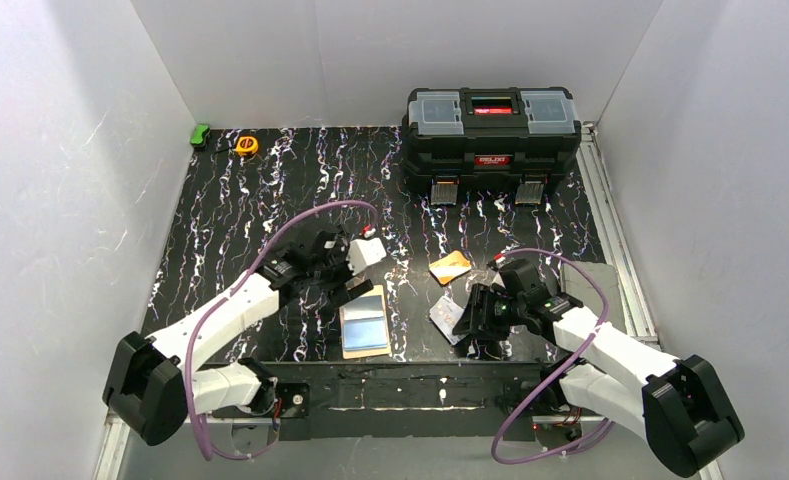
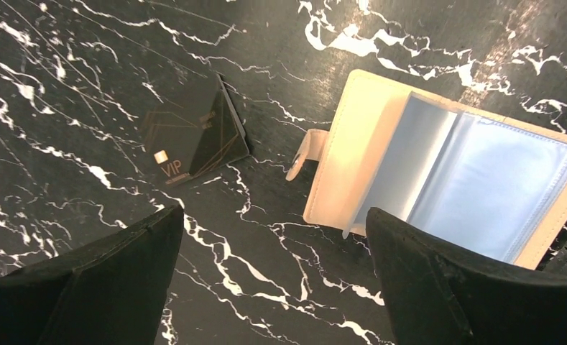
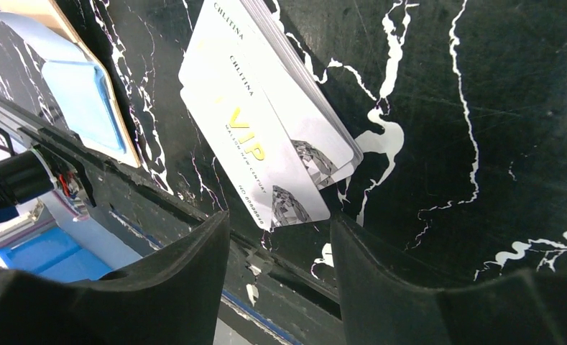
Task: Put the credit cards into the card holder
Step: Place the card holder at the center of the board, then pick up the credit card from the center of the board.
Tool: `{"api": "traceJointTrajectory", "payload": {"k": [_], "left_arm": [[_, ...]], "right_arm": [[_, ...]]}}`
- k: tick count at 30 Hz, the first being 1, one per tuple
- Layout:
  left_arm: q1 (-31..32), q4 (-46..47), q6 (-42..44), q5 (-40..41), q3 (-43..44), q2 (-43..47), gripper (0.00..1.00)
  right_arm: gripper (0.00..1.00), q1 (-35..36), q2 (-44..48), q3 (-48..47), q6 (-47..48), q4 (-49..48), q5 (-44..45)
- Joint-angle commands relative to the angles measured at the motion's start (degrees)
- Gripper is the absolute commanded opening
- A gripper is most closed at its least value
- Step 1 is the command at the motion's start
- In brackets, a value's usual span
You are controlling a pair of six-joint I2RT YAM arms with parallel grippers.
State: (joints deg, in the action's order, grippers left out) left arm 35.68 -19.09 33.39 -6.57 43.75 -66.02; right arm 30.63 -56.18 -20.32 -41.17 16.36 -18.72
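Note:
The card holder [image 1: 365,322] lies open near the table's front edge, with a cream cover [image 2: 359,136] and light blue sleeves [image 2: 481,187]. In the left wrist view a black VIP card [image 2: 190,136] rests to its left. My left gripper [image 2: 277,241] hovers open over bare table between them, holding nothing. An orange-yellow card [image 1: 450,267] lies right of centre. Overlapping silver-white credit cards [image 3: 266,136] lie fanned just ahead of my right gripper [image 3: 277,248], which is open and empty. The card holder's edge [image 3: 86,100] shows at the upper left of the right wrist view.
A big black toolbox [image 1: 492,130] stands at the back right. A yellow tape measure [image 1: 246,145] and a green object [image 1: 201,135] sit at the back left corner. The table's dark front rail [image 3: 194,215] runs just beneath the right fingers.

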Motion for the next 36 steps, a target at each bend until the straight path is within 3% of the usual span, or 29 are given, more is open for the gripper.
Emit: {"api": "traceJointTrajectory", "payload": {"k": [1, 7, 12, 22, 27, 36], "left_arm": [[-0.2, -4.7, 0.1, -2.5, 4.1, 3.0, 0.98], [3.8, -0.4, 4.7, -16.9, 4.7, 2.3, 0.98], [9.0, 8.0, 14.1, -24.1, 3.4, -6.7, 0.98], [12.9, 18.0, 23.9, -27.6, 7.9, -23.5, 0.94], [13.9, 18.7, 26.4, -28.5, 8.8, -26.3, 0.92], [16.0, 17.5, 32.8, -29.9, 9.6, -30.3, 0.86]], "right_arm": [[0.59, -0.6, 0.2, 1.0, 1.4, -1.5, -1.3], [0.53, -1.7, -0.3, 1.3, 1.6, -2.2, -1.9], [0.50, -2.5, 0.3, 1.7, 1.7, -2.0, -2.0], [0.42, -3.6, -0.2, 1.7, 2.3, -2.2, -2.4], [0.39, -3.8, -0.6, 1.8, 2.5, -2.7, -2.9], [0.21, -4.4, -1.2, 2.0, 2.8, -3.3, -3.7]]}}
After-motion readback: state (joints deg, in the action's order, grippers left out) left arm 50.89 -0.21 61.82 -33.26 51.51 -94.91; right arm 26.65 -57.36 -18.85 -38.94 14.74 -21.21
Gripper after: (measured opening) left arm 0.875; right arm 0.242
